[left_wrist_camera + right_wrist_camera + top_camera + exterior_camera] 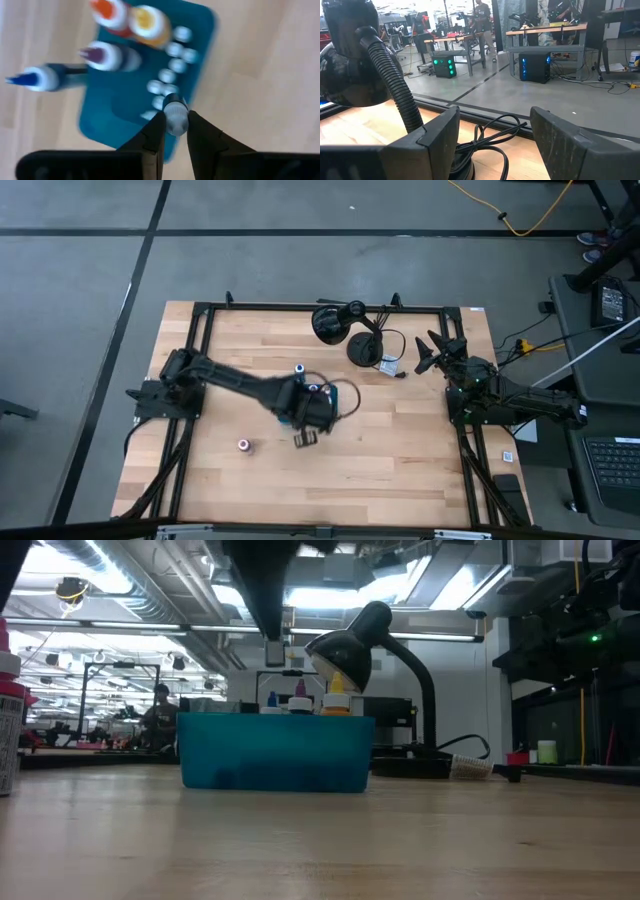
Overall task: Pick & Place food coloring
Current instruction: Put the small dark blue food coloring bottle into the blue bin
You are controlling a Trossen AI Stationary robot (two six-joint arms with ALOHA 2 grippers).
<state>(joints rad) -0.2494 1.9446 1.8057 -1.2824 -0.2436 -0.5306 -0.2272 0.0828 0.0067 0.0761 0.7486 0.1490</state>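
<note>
The teal tray (290,418) sits mid-table with my left gripper (312,408) above it. In the left wrist view the tray (120,110) holds upright food coloring bottles with red-orange (107,10), yellow-orange (147,20) and purple tops, plus several small white caps (175,50); a blue-topped bottle stands beside the tray. My left gripper (175,132) is shut on one more pale bottle (175,111). Another bottle (243,445) with a pinkish top stands alone on the table, nearer the near edge. My right gripper (430,355) waits open at the table's right side. My left gripper pinches a small pale bottle by its top end (175,120) between its two fingertips (156,131), coming from above and pointing down. The bottle is over the tray's edge; in the low view it (272,653) hangs clear above the tray (275,752).
A black desk lamp (340,325) with a ribbed neck and coiled cord (490,140) stands toward the far edge, right in front of my right gripper (492,140). A white tag (390,365) lies beside its base. A black frame (200,315) borders the table.
</note>
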